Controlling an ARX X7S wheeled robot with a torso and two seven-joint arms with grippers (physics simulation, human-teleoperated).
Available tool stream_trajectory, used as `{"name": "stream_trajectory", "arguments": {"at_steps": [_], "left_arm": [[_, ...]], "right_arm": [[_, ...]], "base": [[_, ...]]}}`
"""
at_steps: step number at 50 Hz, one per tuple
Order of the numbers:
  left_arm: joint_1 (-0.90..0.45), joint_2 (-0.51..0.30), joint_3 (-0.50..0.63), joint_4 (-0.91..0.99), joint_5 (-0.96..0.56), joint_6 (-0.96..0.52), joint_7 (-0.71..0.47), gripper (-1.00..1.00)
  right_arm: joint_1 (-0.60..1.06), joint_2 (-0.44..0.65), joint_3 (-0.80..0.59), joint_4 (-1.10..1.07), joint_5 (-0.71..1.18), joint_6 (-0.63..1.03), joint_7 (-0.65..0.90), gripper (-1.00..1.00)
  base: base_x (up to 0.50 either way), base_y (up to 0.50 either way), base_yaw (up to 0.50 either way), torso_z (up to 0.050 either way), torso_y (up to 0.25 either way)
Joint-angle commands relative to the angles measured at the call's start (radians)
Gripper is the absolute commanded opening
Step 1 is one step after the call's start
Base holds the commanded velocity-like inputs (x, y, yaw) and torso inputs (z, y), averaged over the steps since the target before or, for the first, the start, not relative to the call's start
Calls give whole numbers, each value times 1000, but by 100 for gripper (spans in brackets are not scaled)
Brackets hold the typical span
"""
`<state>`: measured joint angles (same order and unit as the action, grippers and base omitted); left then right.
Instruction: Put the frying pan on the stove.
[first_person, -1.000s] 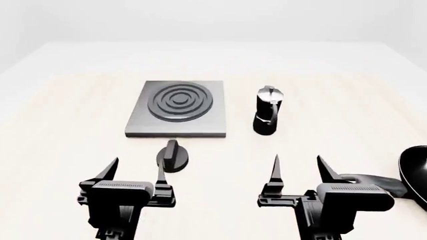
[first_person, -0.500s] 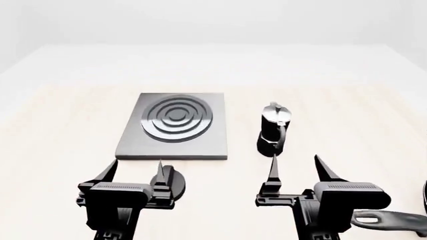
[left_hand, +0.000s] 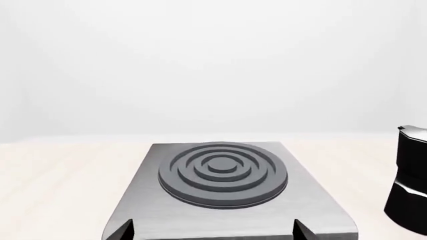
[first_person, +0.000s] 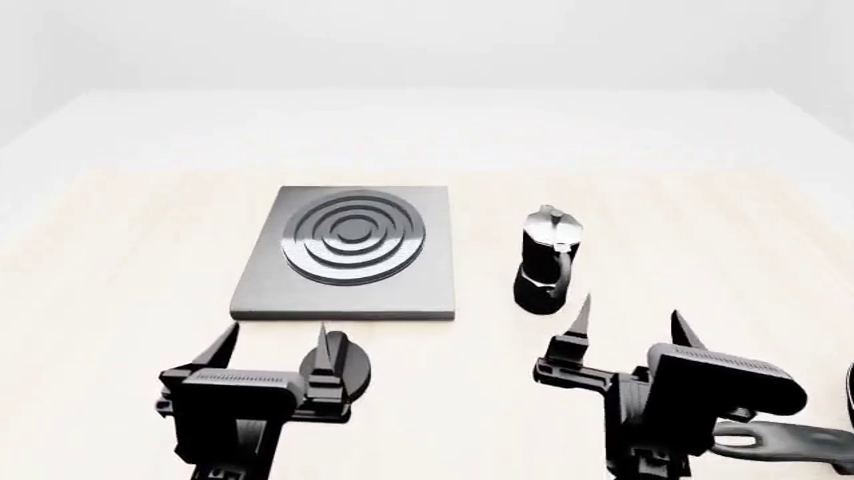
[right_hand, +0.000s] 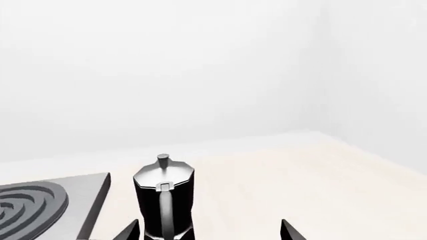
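Reach step, pan not yet grasped: right gripper (first_person: 627, 325) hovers with jaws spread and empty, left gripper (first_person: 267, 348) likewise, the frying pan (first_person: 781, 438) at 5 o'clock of the stove (first_person: 350, 252) at the view's edge, so the next move likely calls for lowering onto its handle.

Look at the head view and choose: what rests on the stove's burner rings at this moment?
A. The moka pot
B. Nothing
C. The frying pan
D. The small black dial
B. The stove shows bare rings; the moka pot stands on the table to its right, the dial sits in front of it, and only the frying pan handle shows at the lower right.
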<state>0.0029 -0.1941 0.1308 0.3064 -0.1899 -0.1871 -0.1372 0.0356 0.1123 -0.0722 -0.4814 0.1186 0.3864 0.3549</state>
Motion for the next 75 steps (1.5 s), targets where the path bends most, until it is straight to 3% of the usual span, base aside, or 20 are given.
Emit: {"name": "stream_trajectory", "arguments": {"at_steps": [1,15,37,63,73,75], "left_arm": [[-1,-6,10,-20,-13,12,-6,100],[-7,-8,25,-28,-20,8,-15,100],[6,-30,34,7,-38,2,-25,100],[15,-43,41,2,-55,21,-31,100],[8,-46,32,-38,-74,48,-23,100],[15,-50,41,-33,-65,51,-22,100]], "right_arm": [[9,-56,35,-13,-24,21,141,100],[10,-75,70,-50,-29,14,319,100],[-2,-74,7,-127,-198,60,611,100],[-19,-75,-2,-83,-166,44,809,100],[-46,-79,16,-33,-120,-39,894,100],[-54,-100,61,78,-19,-127,962,100]], "base": [[0,0,0,0,0],[0,0,0,0,0],[0,0,0,0,0],[0,0,0,0,0],[0,0,0,0,0],[0,0,0,0,0]]}}
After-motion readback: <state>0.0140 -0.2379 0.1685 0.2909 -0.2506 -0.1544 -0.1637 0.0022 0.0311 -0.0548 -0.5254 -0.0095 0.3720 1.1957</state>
